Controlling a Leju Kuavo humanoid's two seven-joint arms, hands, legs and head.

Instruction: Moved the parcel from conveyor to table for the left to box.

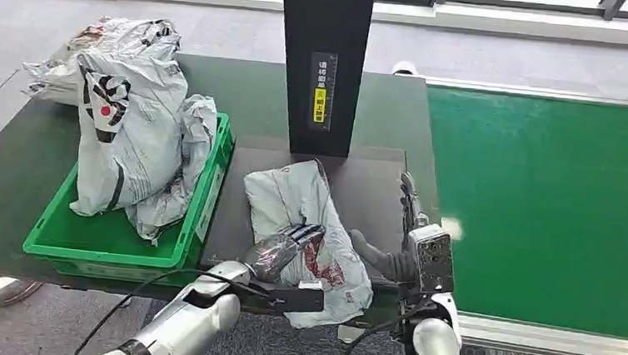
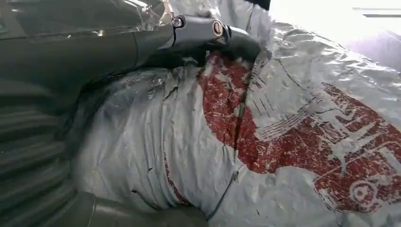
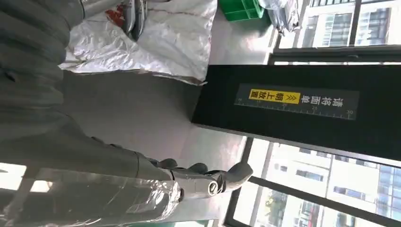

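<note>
Grey parcel lying on a dark tabletop under the left robot hand, beside a green conveyor.

The dark tabletop (image 1: pixel 10 173) stands on grey carpet before a row of windows, with the green conveyor (image 1: pixel 543 202) along its right side and a black upright post (image 1: pixel 323 61) bearing a yellow label at its middle. A green bin (image 1: pixel 114 243) on the left holds a heap of grey mail bags (image 1: pixel 130 131). The parcel (image 1: pixel 307 227) is a crinkled silver-grey plastic bag with a red print, lying flat on the tabletop in front of the post, between bin and conveyor. The left robot hand (image 1: pixel 285 246) grips it, fingers curved against the plastic. The right robot hand (image 1: pixel 404 209) hangs open beside the parcel, holding nothing.
</note>
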